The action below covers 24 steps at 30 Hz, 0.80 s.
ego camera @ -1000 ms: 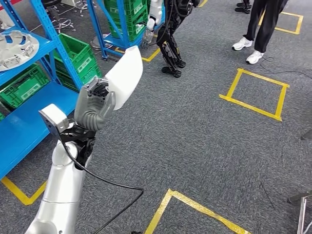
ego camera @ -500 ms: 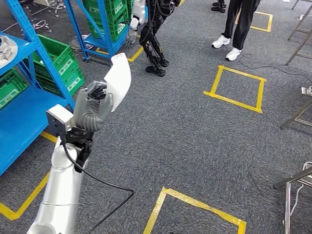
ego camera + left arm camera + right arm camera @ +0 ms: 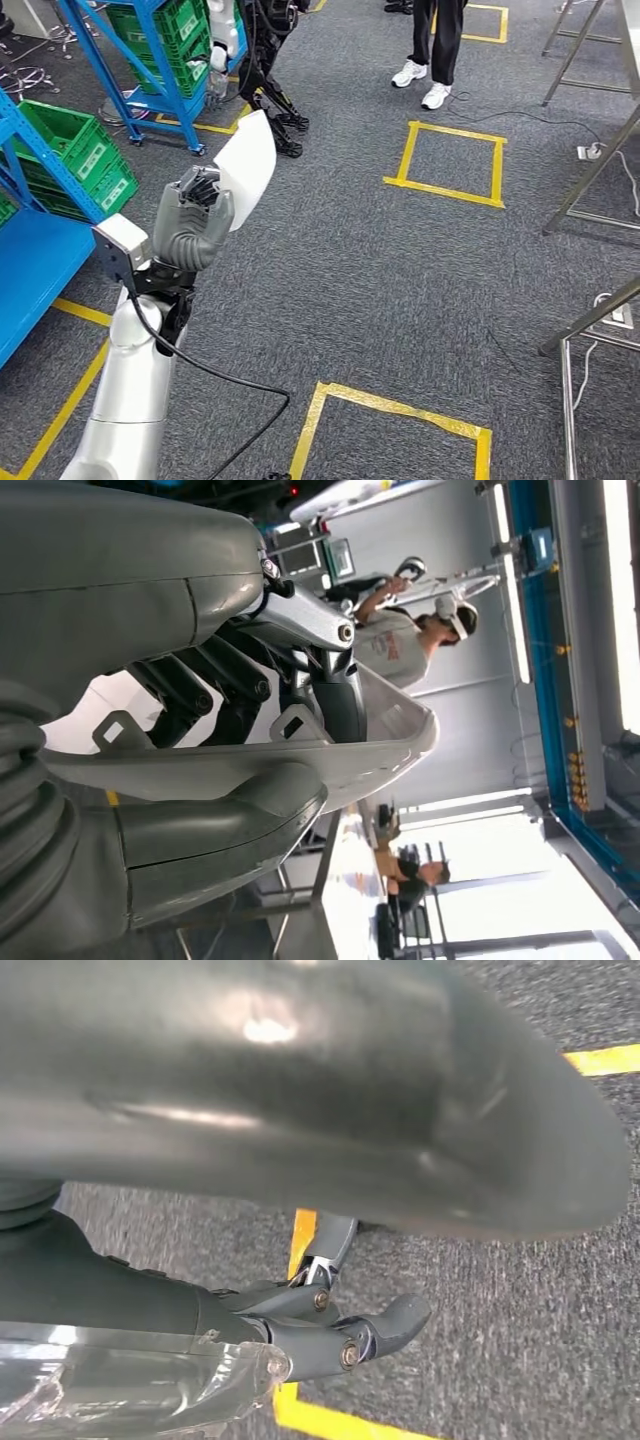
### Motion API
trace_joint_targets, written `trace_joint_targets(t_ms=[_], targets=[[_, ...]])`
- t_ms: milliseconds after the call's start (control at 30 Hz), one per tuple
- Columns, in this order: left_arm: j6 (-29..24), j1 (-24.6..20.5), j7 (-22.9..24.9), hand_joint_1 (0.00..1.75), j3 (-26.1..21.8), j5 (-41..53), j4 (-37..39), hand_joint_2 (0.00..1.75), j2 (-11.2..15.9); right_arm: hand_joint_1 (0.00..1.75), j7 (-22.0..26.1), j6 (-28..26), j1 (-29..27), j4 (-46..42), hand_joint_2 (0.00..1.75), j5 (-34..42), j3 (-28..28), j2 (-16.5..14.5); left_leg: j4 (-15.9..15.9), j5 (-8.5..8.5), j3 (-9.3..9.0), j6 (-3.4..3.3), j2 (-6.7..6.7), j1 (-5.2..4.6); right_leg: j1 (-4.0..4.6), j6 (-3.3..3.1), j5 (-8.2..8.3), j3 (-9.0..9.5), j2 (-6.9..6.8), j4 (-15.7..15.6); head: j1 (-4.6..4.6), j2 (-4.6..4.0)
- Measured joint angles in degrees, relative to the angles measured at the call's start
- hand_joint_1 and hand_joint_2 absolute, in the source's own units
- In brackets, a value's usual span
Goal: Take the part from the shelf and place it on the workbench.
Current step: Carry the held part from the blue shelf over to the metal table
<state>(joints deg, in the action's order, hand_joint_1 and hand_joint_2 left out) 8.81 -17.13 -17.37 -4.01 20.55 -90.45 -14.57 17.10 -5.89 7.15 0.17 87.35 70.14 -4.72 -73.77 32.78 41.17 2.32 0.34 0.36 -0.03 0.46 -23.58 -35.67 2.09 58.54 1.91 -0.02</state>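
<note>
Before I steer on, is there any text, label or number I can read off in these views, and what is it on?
No text is readable.
White labels on the green crates: too small and blurred to read.
The white part held in the left hand: no marking visible.
Yellow floor tape: plain squares, no writing.

We note a white part point(image 3: 247, 166), grey left hand point(image 3: 190, 223), blue shelf point(image 3: 34, 262), green crates point(image 3: 83, 155), and yellow floor tape point(image 3: 447, 158) on dark grey carpet point(image 3: 377, 290).
</note>
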Motion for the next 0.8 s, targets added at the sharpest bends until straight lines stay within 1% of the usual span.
trace_joint_targets(t_ms=[33,67,100,133,167,200,233,267,300,333,367,400,433,467,500,533,567,600,633,667,700,733,767,800], targets=[[0.0,0.0,0.0,1.75,0.0,0.0,0.0,1.75,0.0,0.00,0.0,0.0,0.0,0.0,0.00,0.0,-0.2,0.0,1.2,-1.40,-0.46,-0.02,-0.08,0.04,-0.04,0.03,0.03,0.02,0.59,0.0,0.01,0.00],[0.0,-0.1,-0.1,1.75,0.0,-0.1,0.0,1.75,-0.1,0.00,-0.2,-0.1,0.0,0.0,0.00,0.0,-0.4,0.0,4.3,-3.52,-1.90,-0.03,-0.31,0.11,-0.12,0.13,0.05,0.07,1.18,0.0,0.01,0.00],[0.0,-0.2,-0.3,1.75,0.0,-0.2,0.0,1.75,-0.2,0.00,-0.6,-0.4,0.0,0.0,0.00,0.0,-0.5,0.0,8.2,-5.59,-3.77,-0.01,-1.06,0.26,-0.17,0.33,0.07,0.04,1.78,0.1,0.02,0.00],[-0.2,-0.3,-0.5,1.75,0.0,-0.2,0.1,1.75,-0.3,0.00,-1.1,-0.7,0.1,0.0,0.00,0.0,-0.5,0.0,12.0,-6.88,-5.52,-0.07,-1.91,0.43,-0.16,0.61,0.05,-0.12,2.33,0.3,0.03,0.00],[-0.7,-0.4,-0.8,1.75,0.0,-0.1,0.1,1.75,-0.4,0.00,-1.6,-1.1,0.1,0.0,0.00,0.0,-0.5,0.0,14.4,-7.54,-6.65,-0.20,-2.67,0.52,-0.18,0.95,0.09,-0.36,2.78,0.4,0.01,0.00],[-1.5,-0.5,-1.0,1.75,0.1,0.2,0.1,1.75,-0.5,0.00,-1.9,-1.5,0.1,0.0,0.00,0.0,-0.5,0.0,15.6,-7.55,-7.15,-0.42,-3.19,0.50,-0.22,1.32,0.17,-0.63,3.18,0.5,0.05,0.00],[-2.3,-0.6,-1.2,1.75,0.1,0.8,0.1,1.75,-0.6,0.00,-2.0,-1.8,-0.1,0.0,0.00,0.0,-0.4,0.0,15.9,-7.40,-7.23,-0.77,-3.12,0.39,-0.31,1.66,0.28,-0.84,3.52,0.5,0.07,0.00],[-3.0,-0.6,-1.3,1.75,0.2,1.5,0.1,1.75,-0.7,0.00,-2.0,-2.1,-0.2,0.0,0.00,0.0,-0.3,0.0,15.9,-7.51,-7.19,-1.14,-2.76,0.34,-0.46,2.01,0.33,-1.04,3.70,0.3,0.10,0.00],[-3.6,-0.7,-1.3,1.75,0.3,2.3,0.0,1.75,-0.8,0.00,-2.0,-2.4,-0.3,0.0,0.00,0.0,0.0,0.0,15.9,-7.56,-7.25,-1.49,-2.39,0.34,-0.49,2.31,0.03,-1.29,3.21,0.7,0.06,0.00],[-4.1,-0.7,-1.4,1.75,0.3,3.3,-0.1,1.75,-0.9,0.00,-2.1,-2.7,-0.3,0.0,0.00,0.0,0.3,0.0,16.0,-7.61,-7.34,-1.86,-1.98,0.40,-0.48,2.58,-0.74,-1.88,2.26,1.9,-0.14,0.00],[-4.6,-0.7,-1.6,1.75,0.4,4.4,-0.3,1.75,-1.0,0.00,-2.5,-2.9,-0.2,0.0,0.00,0.0,0.7,0.0,16.1,-7.61,-7.45,-2.15,-1.51,0.45,-0.45,2.81,-2.05,-2.99,1.02,4.2,-0.28,0.00],[-5.0,-0.6,-1.7,1.75,0.6,5.3,-0.4,1.75,-1.0,0.00,-3.3,-3.1,-0.1,0.0,0.00,-0.1,1.1,0.0,16.1,-7.54,-7.53,-2.37,-1.05,0.37,-0.44,2.97,-3.75,-4.60,-0.30,7.8,-0.47,0.00],[-5.2,-0.5,-1.9,1.75,0.8,5.9,-0.5,1.75,-1.0,0.00,-4.6,-3.3,0.1,0.0,0.00,-0.2,1.6,0.0,16.1,-7.48,-7.58,-2.52,-0.55,0.28,-0.51,3.09,-5.40,-6.52,-1.06,11.8,-0.54,0.00],[-5.3,-0.3,-2.1,1.75,1.2,6.3,-0.5,1.75,-1.2,0.00,-6.3,-3.5,0.1,0.0,0.00,-0.3,2.2,-0.1,16.1,-7.43,-7.63,-2.59,-0.05,0.20,-0.57,3.19,-6.46,-8.16,-1.46,15.1,-0.52,0.00],[-5.2,-0.2,-2.4,1.75,1.6,6.6,-0.4,1.75,-1.3,0.00,-8.2,-3.8,0.2,0.0,0.00,-0.4,2.9,-0.1,16.1,-7.35,-7.68,-2.63,0.40,0.14,-0.60,3.23,-6.55,-8.99,-1.64,16.7,-0.53,0.00],[-5.2,-0.1,-2.7,1.75,2.2,6.8,-0.3,1.75,-1.5,0.00,-9.9,-4.2,0.1,0.0,0.00,-0.5,3.5,-0.2,16.1,-7.27,-7.78,-2.61,0.80,0.12,-0.61,3.22,-5.57,-8.62,-1.76,16.0,-0.52,0.00],[-5.5,-0.1,-2.9,1.75,2.8,7.0,-0.1,1.75,-1.7,0.00,-11.1,-4.6,0.1,0.0,0.00,-0.6,4.2,-0.2,16.1,-7.15,-7.94,-2.53,1.22,0.11,-0.61,3.18,-3.78,-7.12,-2.05,13.1,-0.54,0.00],[-5.9,-0.1,-3.1,1.75,3.3,7.2,0.0,1.75,-1.8,0.00,-11.7,-4.9,0.1,0.0,0.00,-0.8,4.9,-0.3,16.1,-6.98,-8.16,-2.37,1.61,0.10,-0.59,3.13,-1.94,-4.99,-2.87,9.0,-0.54,0.00],[-6.3,-0.1,-3.1,1.75,3.8,7.1,0.1,1.75,-1.8,0.00,-11.6,-5.0,0.2,-0.1,0.00,-1.2,5.6,-0.4,16.0,-6.77,-8.33,-2.13,2.03,-0.07,-0.39,2.98,-0.72,-2.97,-3.97,5.2,-0.59,0.00],[-6.6,-0.1,-2.9,1.75,3.9,6.8,0.1,1.75,-1.8,0.00,-11.0,-5.2,0.4,-0.1,0.00,-1.7,6.5,-0.5,16.0,-6.61,-8.47,-1.86,2.43,-0.26,-0.23,2.69,-0.04,-1.60,-4.72,2.6,-0.58,0.00],[-6.8,-0.1,-2.7,1.75,4.0,6.4,0.1,1.75,-1.7,0.00,-9.8,-5.2,0.6,-0.1,0.00,-2.3,7.5,-0.5,16.0,-6.49,-8.56,-1.62,2.88,-0.44,-0.06,2.38,0.05,-0.99,-5.13,1.3,-0.51,0.00],[-6.8,-0.1,-2.5,1.75,3.8,5.9,0.1,1.75,-1.7,0.00,-8.0,-5.2,0.7,-0.1,0.00,-2.8,8.5,-0.6,16.0,-6.42,-8.60,-1.41,3.37,-0.59,0.15,1.98,-0.06,-0.97,-4.83,1.1,-0.46,0.00],[-6.6,-0.1,-2.4,1.75,3.7,5.3,0.1,1.75,-1.6,0.00,-5.9,-4.9,0.7,-0.1,0.00,-3.2,9.4,-0.6,16.1,-6.34,-8.71,-1.18,3.90,-0.54,0.16,1.58,0.01,-1.09,-4.09,1.1,-0.35,0.00],[-6.3,-0.1,-2.3,1.75,3.4,4.9,0.1,1.75,-1.6,0.00,-3.9,-4.5,0.7,-0.1,0.00,-3.5,10.2,-0.5,16.0,-6.05,-8.78,-0.91,4.01,-0.41,0.14,1.28,0.08,-1.10,-3.52,1.0,-0.31,0.00]])
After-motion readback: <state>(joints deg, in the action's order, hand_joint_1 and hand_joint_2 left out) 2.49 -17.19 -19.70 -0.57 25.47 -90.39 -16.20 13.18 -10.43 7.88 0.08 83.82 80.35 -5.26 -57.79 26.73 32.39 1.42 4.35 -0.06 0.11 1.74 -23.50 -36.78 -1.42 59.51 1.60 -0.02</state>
